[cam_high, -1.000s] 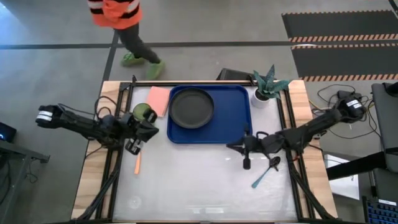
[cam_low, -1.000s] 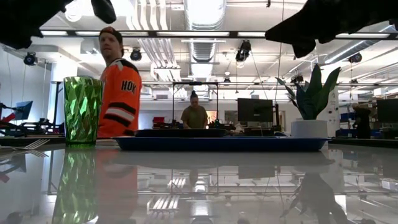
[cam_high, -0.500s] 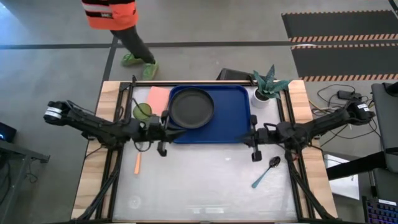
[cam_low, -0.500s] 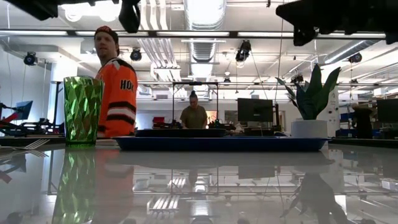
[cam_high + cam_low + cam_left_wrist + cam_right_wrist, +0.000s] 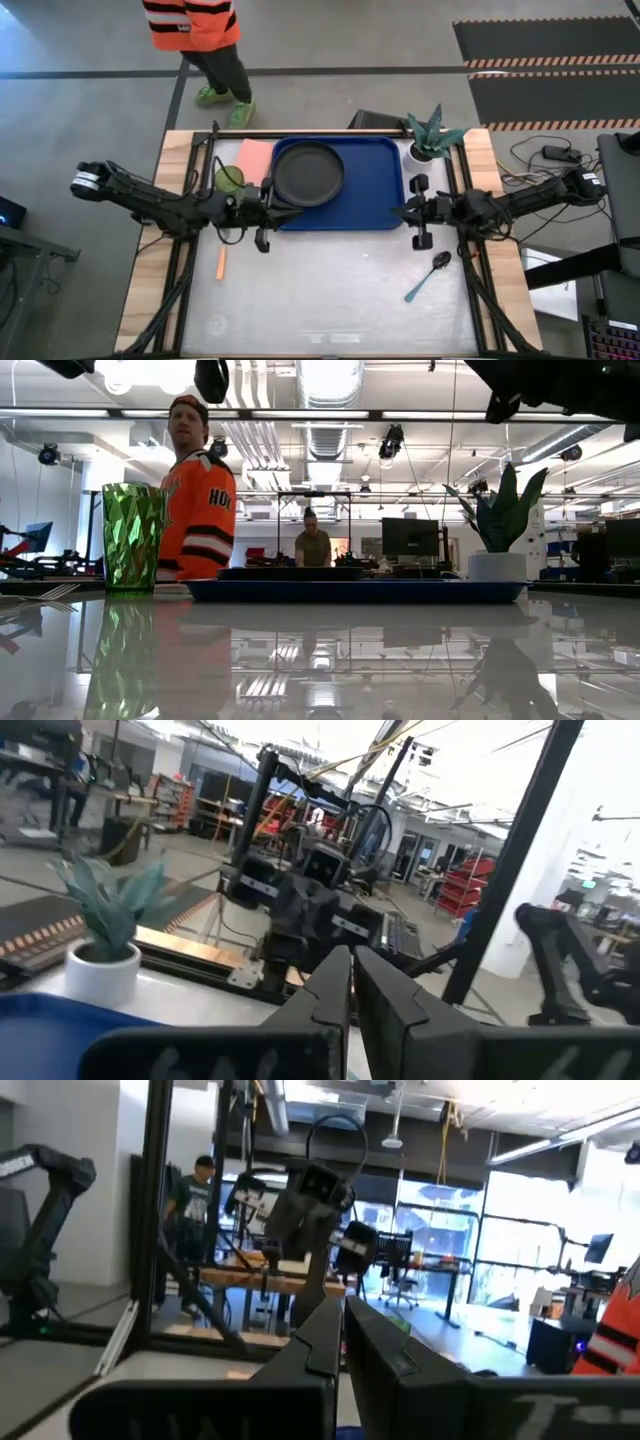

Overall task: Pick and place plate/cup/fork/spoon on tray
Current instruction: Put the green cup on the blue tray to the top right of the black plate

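The blue tray (image 5: 385, 190) lies at the table's far middle with the black plate (image 5: 308, 173) resting flat in its left half. The green cup (image 5: 229, 179) stands upright on the table left of the tray and also shows in the low view (image 5: 132, 538). The fork (image 5: 221, 262), with its orange handle, lies flat near the left side. The spoon (image 5: 428, 276), with its teal handle, lies flat at the right. My left gripper (image 5: 296, 211) hovers shut and empty over the tray's near left corner. My right gripper (image 5: 395, 211) hovers shut and empty over the tray's near right corner. The two grippers point at each other.
A pink flat rectangle (image 5: 256, 160) lies left of the tray, behind the cup. A white pot with a spiky plant (image 5: 430, 142) stands at the tray's far right corner. A person in an orange top (image 5: 195, 30) stands behind the table. The near half of the table is bare but for the fork and spoon.
My left gripper has gone toward the table's right edge, from beside the cup to the tray's near left corner. My right gripper has risen and gone toward the far and right edges, away from the spoon. The person behind the table has stayed in about the same spot.
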Controlling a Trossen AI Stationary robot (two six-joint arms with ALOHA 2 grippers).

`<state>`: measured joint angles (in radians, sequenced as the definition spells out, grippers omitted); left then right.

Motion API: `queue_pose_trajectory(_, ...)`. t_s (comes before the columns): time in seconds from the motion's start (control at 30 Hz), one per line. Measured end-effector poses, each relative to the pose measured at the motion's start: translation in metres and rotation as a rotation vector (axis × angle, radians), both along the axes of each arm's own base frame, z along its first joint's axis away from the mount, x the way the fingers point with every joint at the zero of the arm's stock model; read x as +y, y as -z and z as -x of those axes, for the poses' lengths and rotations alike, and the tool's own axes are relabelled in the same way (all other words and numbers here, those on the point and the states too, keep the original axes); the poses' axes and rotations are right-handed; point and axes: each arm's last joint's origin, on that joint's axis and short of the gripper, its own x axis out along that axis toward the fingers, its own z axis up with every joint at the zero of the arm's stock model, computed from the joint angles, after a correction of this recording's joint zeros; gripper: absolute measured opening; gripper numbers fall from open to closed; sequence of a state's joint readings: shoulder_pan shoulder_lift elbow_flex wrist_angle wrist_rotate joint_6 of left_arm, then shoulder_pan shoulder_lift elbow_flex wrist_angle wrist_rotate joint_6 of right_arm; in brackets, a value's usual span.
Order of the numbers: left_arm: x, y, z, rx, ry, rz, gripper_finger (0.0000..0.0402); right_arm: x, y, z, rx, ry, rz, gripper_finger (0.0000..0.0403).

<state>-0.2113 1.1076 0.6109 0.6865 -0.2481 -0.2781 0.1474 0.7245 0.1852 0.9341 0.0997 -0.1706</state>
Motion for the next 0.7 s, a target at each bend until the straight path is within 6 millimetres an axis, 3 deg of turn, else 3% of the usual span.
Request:
queue_pose_trajectory(0.23,-0.007,0.012,-0.011,0.057,0.02,0.0,0.0,0.0,-0.002,0.0,0.001,-0.037,-0.14,0.0008)
queue_pose_trajectory(0.43,-0.008,0.011,-0.016,0.163,0.016,-0.028,0.0,0.0,-0.002,-0.001,0.02,-0.066,-0.244,0.0009)
queue_pose_trajectory(0.7,-0.001,0.004,0.007,0.226,-0.046,0.058,0.0,0.001,-0.014,-0.01,0.089,-0.049,-0.202,0.0009)
